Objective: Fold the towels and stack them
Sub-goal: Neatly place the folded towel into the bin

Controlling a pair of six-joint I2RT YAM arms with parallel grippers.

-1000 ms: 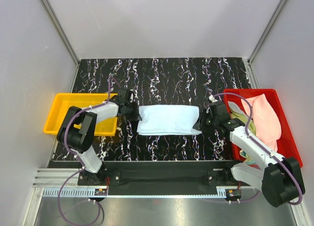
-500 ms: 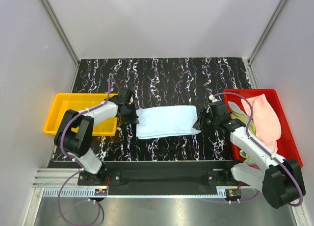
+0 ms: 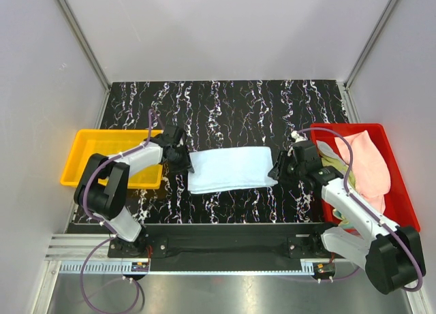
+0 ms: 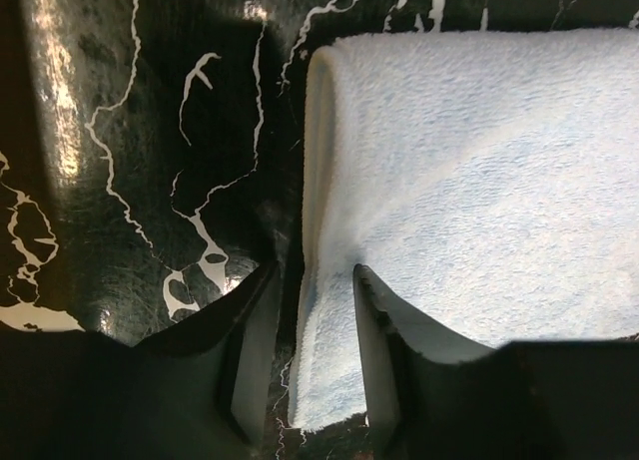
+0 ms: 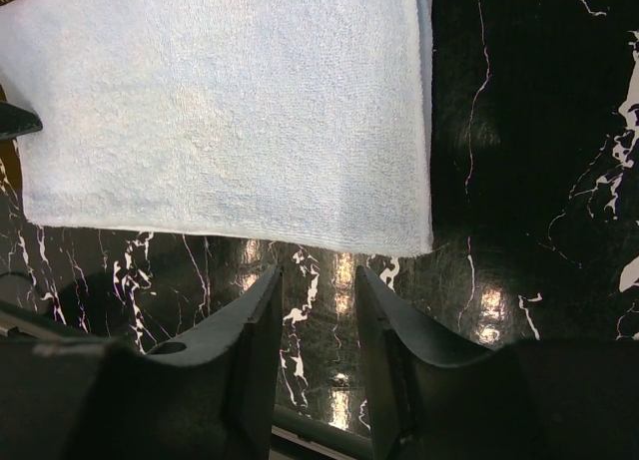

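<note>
left wrist: left hand (image 4: 312, 285) low, open around towel (image 4: 479, 181) edge; right hand (image 5: 318, 278) apart

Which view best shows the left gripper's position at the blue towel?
Left wrist view: the blue towel's edge lies loose between the left gripper's open fingers. Top view shows it too small; right wrist view only the towel's other end.

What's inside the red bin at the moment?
A pink towel lies on top in the red bin, with pale and yellow-green cloth beside it. The right arm covers the bin's near-left part; anything under it or under the pink towel is hidden.
</note>
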